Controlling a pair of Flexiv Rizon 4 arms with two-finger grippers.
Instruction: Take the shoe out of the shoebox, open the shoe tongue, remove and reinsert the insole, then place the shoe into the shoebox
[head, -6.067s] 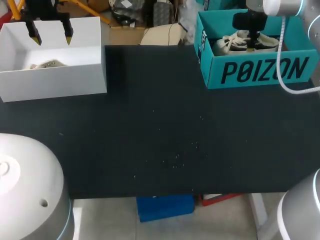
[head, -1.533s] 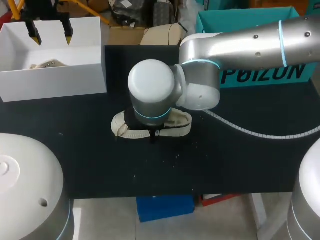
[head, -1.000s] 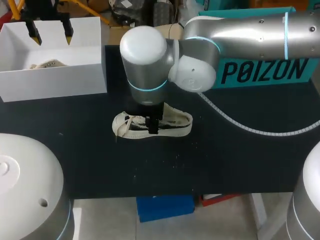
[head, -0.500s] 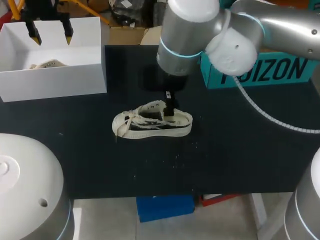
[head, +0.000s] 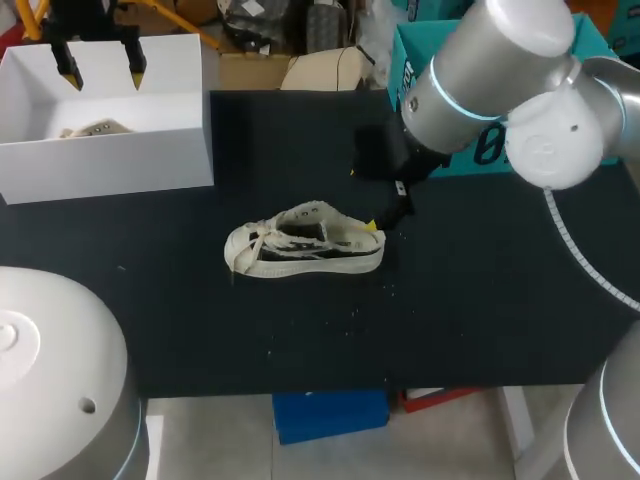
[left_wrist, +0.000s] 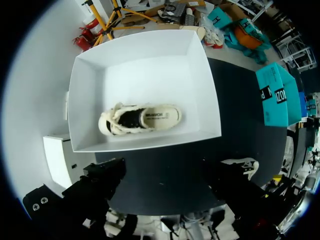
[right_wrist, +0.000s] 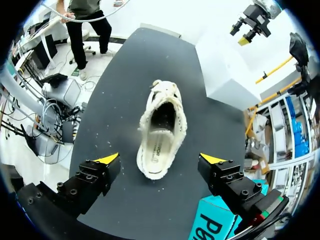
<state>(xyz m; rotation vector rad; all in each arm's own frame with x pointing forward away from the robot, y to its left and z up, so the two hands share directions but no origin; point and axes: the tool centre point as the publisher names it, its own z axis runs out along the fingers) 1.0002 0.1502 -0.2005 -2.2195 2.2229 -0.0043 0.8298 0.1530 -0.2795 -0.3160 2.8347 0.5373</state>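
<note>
A cream low sneaker with dark lining (head: 305, 242) lies on its sole in the middle of the black table (head: 470, 300), toe to the left. My right gripper (head: 362, 198) hangs open just above and to the right of its heel, holding nothing. In the right wrist view the shoe (right_wrist: 161, 125) lies below and ahead of the open gripper (right_wrist: 160, 159), showing its insole. The teal shoebox (head: 410, 62) stands at the back right, mostly hidden by my right arm. My left gripper (head: 103, 72) hangs open over a white box (head: 110, 160).
The white box (left_wrist: 90, 75) at the back left holds a second cream shoe (left_wrist: 140, 119). The left gripper (left_wrist: 170, 185) is high above that box's near wall. The teal shoebox (left_wrist: 277, 95) and the table shoe (left_wrist: 242, 167) show off to the side.
My right gripper has let go of the shoe, risen and drawn back to the right toward the teal shoebox. The shoe stays on the table. The left arm has not moved.
</note>
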